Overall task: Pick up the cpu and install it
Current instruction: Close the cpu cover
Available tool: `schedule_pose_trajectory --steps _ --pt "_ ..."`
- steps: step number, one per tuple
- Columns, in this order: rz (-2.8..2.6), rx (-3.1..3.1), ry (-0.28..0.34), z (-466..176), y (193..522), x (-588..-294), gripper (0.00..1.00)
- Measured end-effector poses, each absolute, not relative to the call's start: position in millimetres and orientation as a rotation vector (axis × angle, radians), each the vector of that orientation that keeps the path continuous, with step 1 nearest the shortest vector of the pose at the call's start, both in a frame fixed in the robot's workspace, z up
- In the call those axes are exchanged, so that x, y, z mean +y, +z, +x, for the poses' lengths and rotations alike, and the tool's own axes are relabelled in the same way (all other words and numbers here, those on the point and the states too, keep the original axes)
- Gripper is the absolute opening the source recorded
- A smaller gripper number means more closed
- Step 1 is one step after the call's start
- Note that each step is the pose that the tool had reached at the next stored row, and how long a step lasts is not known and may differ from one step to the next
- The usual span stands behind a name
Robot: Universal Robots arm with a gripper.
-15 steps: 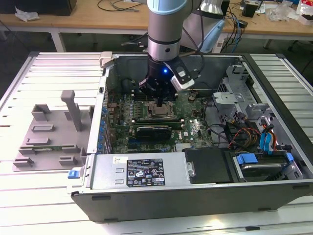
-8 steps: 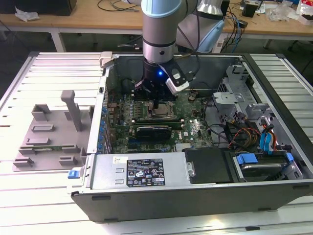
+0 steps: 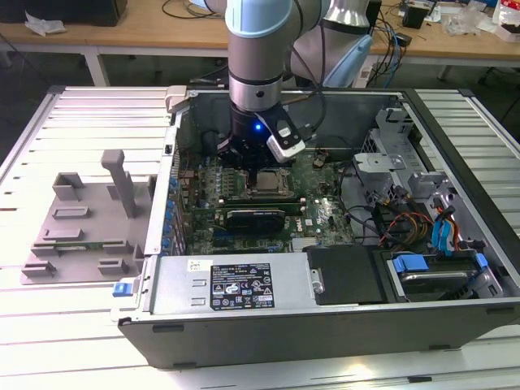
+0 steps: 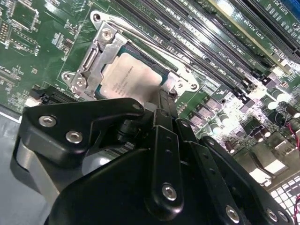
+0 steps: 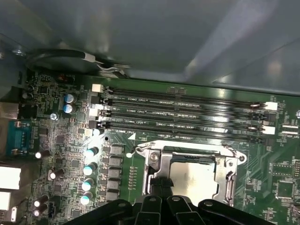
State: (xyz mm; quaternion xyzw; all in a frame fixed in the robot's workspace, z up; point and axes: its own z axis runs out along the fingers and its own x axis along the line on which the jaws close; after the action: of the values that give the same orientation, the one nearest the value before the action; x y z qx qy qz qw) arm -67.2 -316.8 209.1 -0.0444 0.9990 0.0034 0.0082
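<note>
The cpu [image 4: 131, 77] is a small silvery-grey square lying flat inside the metal socket frame [image 4: 101, 47] on the green motherboard. It also appears in the first wrist view [image 5: 199, 177] and in the exterior view [image 3: 265, 181]. My gripper [image 4: 163, 97] reaches down into the open computer case, directly over the socket [image 3: 253, 166]. Its black fingers are shut together, and their tips rest at one edge of the cpu [image 5: 158, 183]. Nothing is held between them. The gripper's black linkage hides part of the cpu and of the socket.
Memory slots [image 5: 183, 110] run along one side of the socket, and capacitors [image 5: 89, 168] stand nearby. The case walls [image 3: 175, 162] enclose the arm. A grey tray [image 3: 73, 236] lies outside at the exterior view's left. A power supply [image 3: 236, 284], cables [image 3: 398, 223] and drive bays [image 3: 431, 272] crowd the case.
</note>
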Motion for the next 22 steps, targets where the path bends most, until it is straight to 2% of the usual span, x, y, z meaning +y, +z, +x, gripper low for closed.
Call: schedule_pose_trajectory --steps 13,22 --pt "-0.134 3.122 0.012 -70.4 205.0 -316.7 0.11" --pt "-0.134 3.122 0.011 -70.5 222.4 -316.8 0.11"
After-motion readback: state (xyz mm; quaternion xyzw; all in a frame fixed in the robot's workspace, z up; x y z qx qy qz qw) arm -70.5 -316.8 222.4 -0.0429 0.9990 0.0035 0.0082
